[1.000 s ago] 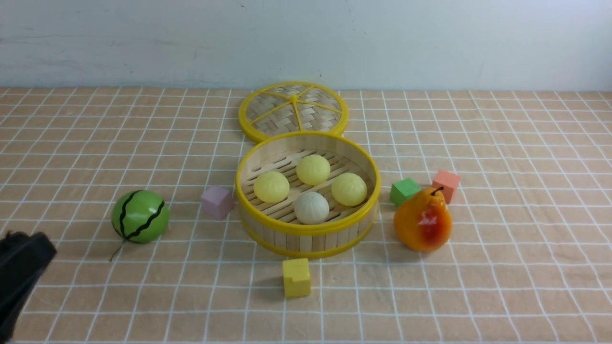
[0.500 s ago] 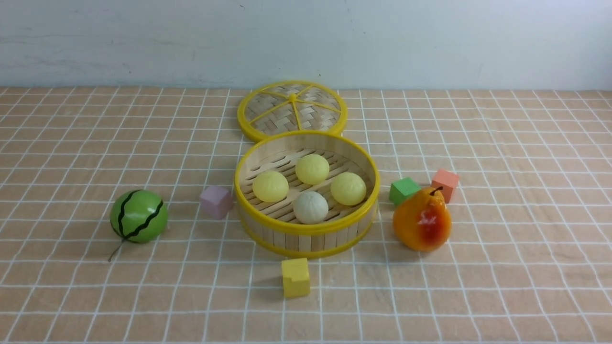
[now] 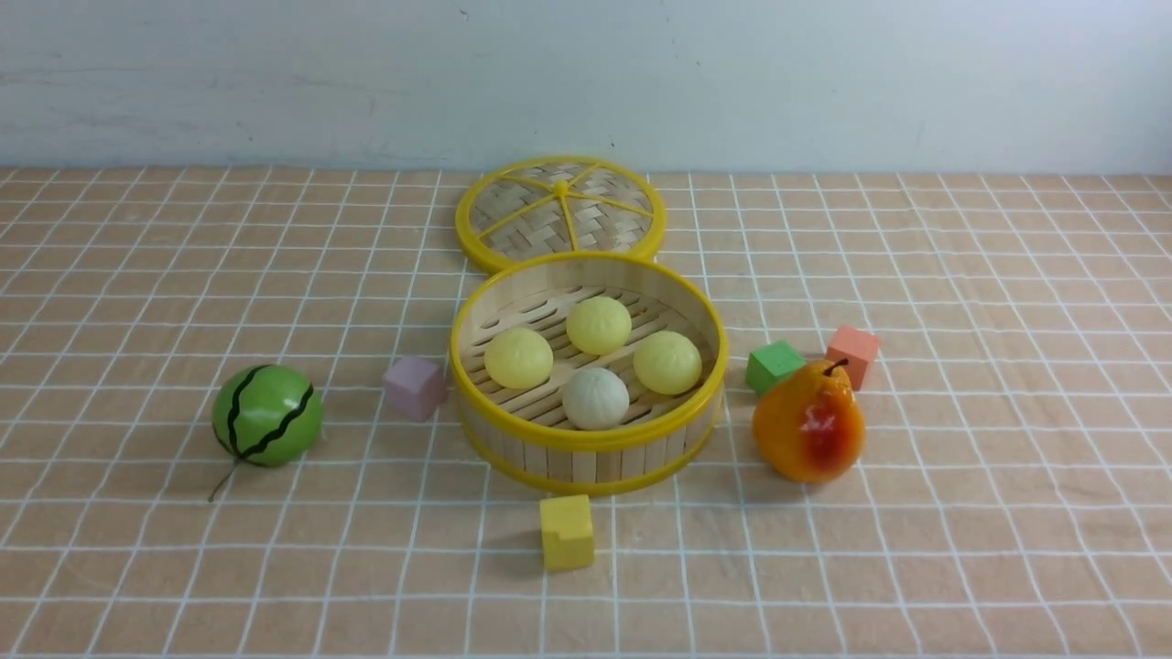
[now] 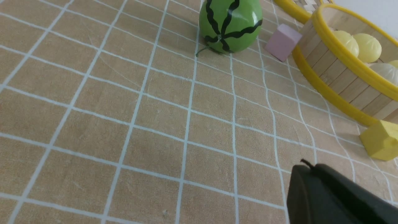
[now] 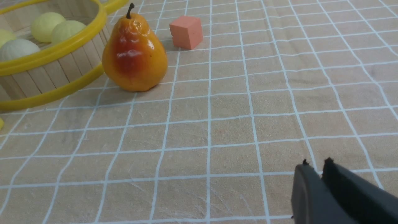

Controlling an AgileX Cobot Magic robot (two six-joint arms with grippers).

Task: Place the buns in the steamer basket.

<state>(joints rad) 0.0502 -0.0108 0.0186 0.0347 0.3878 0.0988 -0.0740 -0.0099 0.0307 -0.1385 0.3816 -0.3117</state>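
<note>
1. All four buns point(image 3: 596, 361) already lie inside the steamer basket point(image 3: 588, 437), at the centre of the front view: three pale yellow ones and an off-white one point(image 3: 595, 398) nearest the camera. Judged from this, the task looks finished.

2. No bun is seen outside the basket in any view, so no further pick appears needed.

3. Neither arm shows in the front view. The left gripper point(image 4: 306, 171) appears only at the lower right of the left wrist view, fingers pressed together with nothing between them; the basket sits at the upper right of that frame, well apart from it.

4. The right gripper point(image 5: 314, 166) shows at the lower right of the right wrist view, its two tips nearly touching with a thin slit between, holding nothing. I cannot tell whether that counts as parted.

5. From there the basket lies at the upper left of the frame, beyond the pear point(image 5: 134, 56). Both grippers sit well away from it; neither is clearly nearer.

6. Buns are round; no long axis matters.
</note>
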